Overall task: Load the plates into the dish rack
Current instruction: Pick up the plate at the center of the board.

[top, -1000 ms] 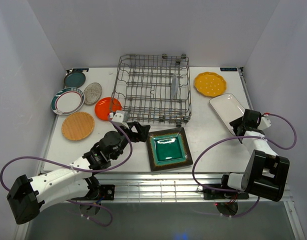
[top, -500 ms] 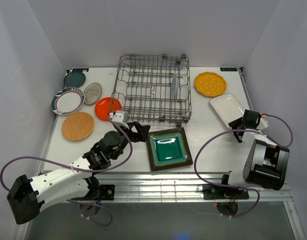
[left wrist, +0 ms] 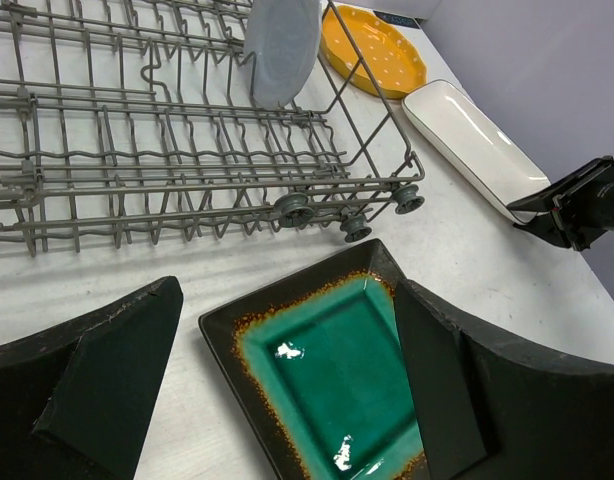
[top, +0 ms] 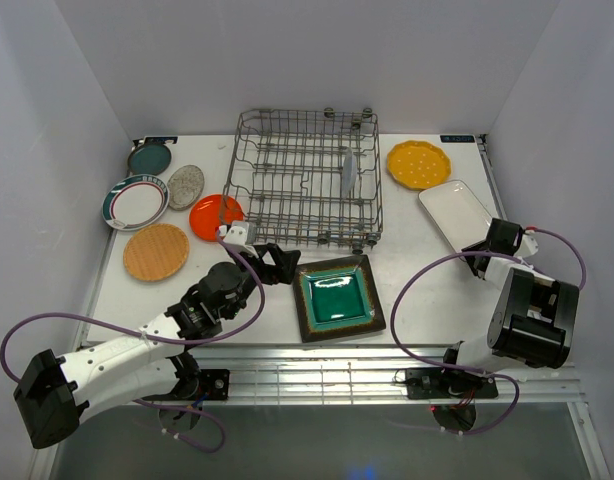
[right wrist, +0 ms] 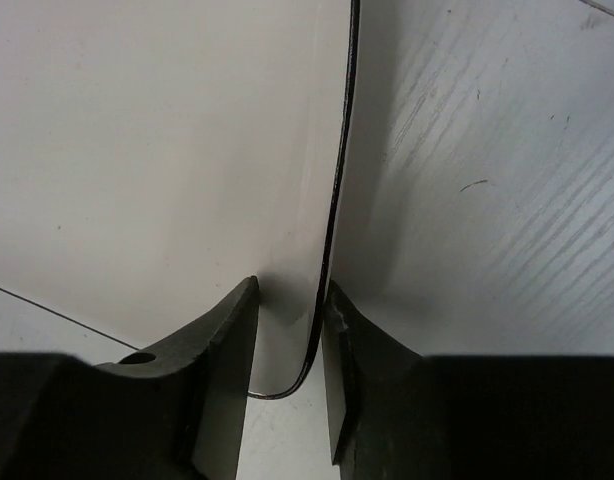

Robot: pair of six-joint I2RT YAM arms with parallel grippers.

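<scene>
The rack (top: 307, 180) sits at the far middle of the table (top: 422, 300), with one blue plate (top: 347, 175) upright among its tines. Just near of it lies the green plate (top: 337, 297). The left claw (top: 277, 262) hovers by that plate's far left corner, spread wide and gripping nothing. At the right, the right claw (right wrist: 287, 320) is pinched narrow on the near rim of the white plate (top: 453, 208). The yellow plate (top: 419, 165) lies beyond it. Left of the rack lie the orange plate (top: 215, 215), wood-tone plate (top: 155, 250), grey plate (top: 185, 186), rimmed plate (top: 135, 202) and teal plate (top: 149, 157).
</scene>
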